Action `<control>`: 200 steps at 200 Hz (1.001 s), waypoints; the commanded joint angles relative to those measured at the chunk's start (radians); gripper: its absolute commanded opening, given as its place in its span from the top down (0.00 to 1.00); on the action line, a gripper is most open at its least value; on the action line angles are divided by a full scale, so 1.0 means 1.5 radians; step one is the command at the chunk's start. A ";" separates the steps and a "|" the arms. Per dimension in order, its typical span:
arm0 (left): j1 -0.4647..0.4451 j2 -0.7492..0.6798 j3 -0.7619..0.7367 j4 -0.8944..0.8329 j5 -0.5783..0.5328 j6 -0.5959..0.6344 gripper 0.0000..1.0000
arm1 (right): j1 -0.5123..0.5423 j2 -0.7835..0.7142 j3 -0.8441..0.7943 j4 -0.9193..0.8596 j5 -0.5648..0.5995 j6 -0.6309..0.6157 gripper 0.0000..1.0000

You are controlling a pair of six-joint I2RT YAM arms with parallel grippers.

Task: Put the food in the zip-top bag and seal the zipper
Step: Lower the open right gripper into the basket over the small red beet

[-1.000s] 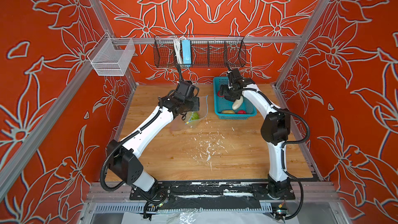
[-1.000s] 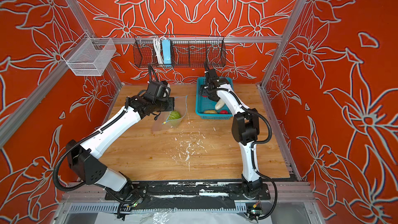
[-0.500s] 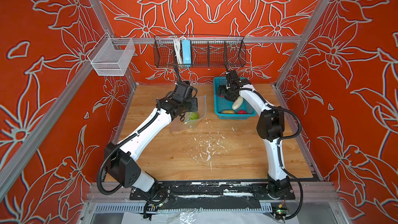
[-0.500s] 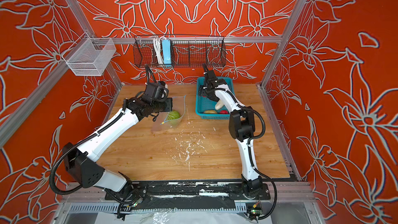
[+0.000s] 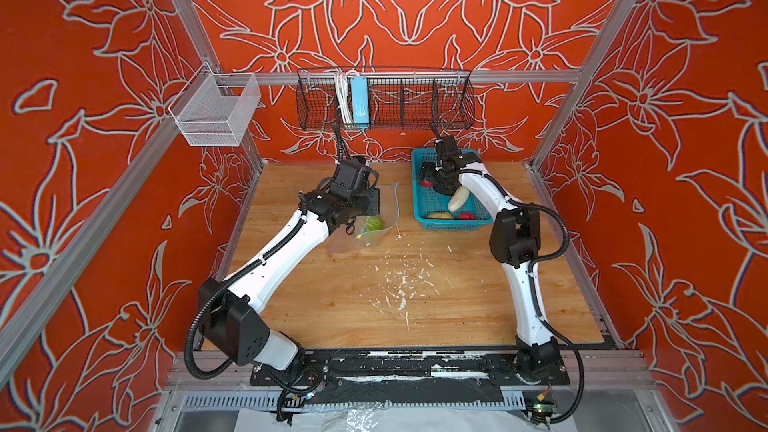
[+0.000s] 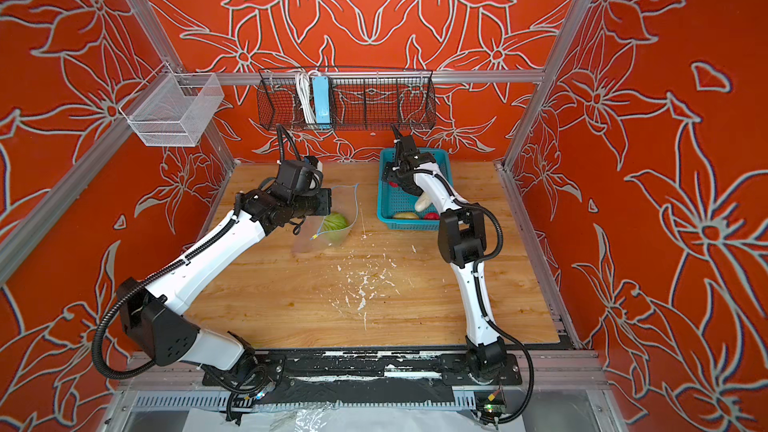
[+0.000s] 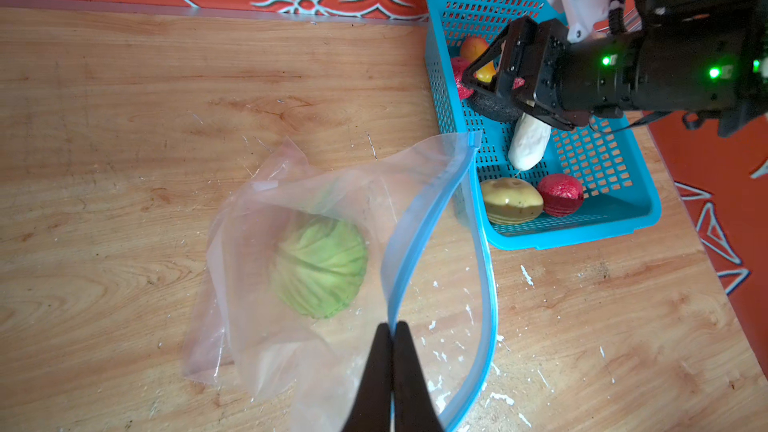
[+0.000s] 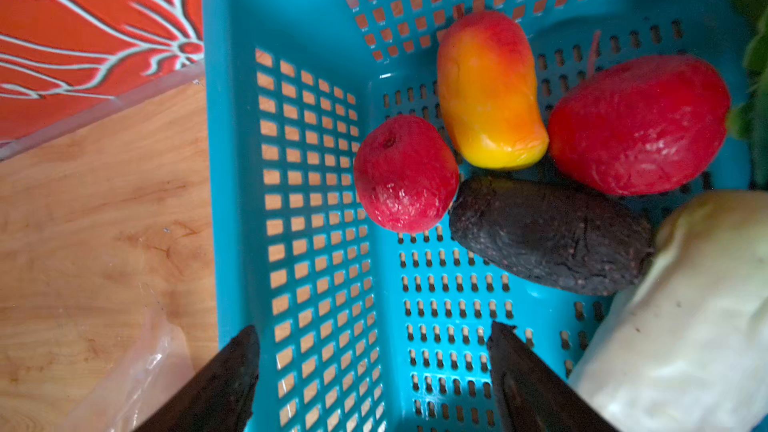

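The clear zip-top bag [image 7: 291,201] lies on the wooden table left of the teal basket [image 7: 582,228], mouth gaping, with the green cabbage [image 7: 320,268] inside. My left gripper [image 7: 390,328] is shut on the near lip of the blue zipper [image 7: 419,222], holding it up. My right gripper [image 8: 374,334] hangs open over the basket's far end, nothing between its fingers. Ahead of it lie a small strawberry [image 8: 405,174], mango [image 8: 486,89], big strawberry [image 8: 636,126], avocado [image 8: 548,234] and white radish [image 8: 685,317]. A yellow-green fruit [image 7: 511,201] and another strawberry [image 7: 560,195] sit at the basket's near end.
A black wire rack [image 5: 386,97] with a light-blue power strip [image 5: 359,99] hangs on the back wall. A white mesh bin [image 5: 216,112] hangs at the left. White flecks [image 5: 401,284] dot the table. A green leaf [image 8: 756,56] shows at the basket's edge.
My right arm has shifted a little to the left over the basket's far end, gripper still open. The left gripper keeps its hold on the bag's lip, barely moved.
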 commanded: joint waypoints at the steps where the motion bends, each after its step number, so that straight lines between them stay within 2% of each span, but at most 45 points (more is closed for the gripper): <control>1: 0.007 -0.022 -0.004 0.017 -0.007 0.018 1.00 | -0.015 0.019 0.032 0.002 -0.021 0.041 0.14; 45: 0.011 -0.007 0.025 -0.005 -0.007 0.051 1.00 | -0.024 0.028 0.018 0.033 -0.022 0.095 0.17; 121: 0.022 -0.022 -0.019 0.019 -0.001 0.065 1.00 | -0.025 0.063 0.020 0.076 -0.011 0.189 0.24; 160: 0.022 -0.019 -0.027 0.029 0.062 0.089 1.00 | -0.025 0.083 0.031 0.082 0.009 0.238 0.26; 200: 0.022 -0.008 -0.017 0.020 0.069 0.090 1.00 | -0.025 0.097 0.039 0.088 0.024 0.273 0.27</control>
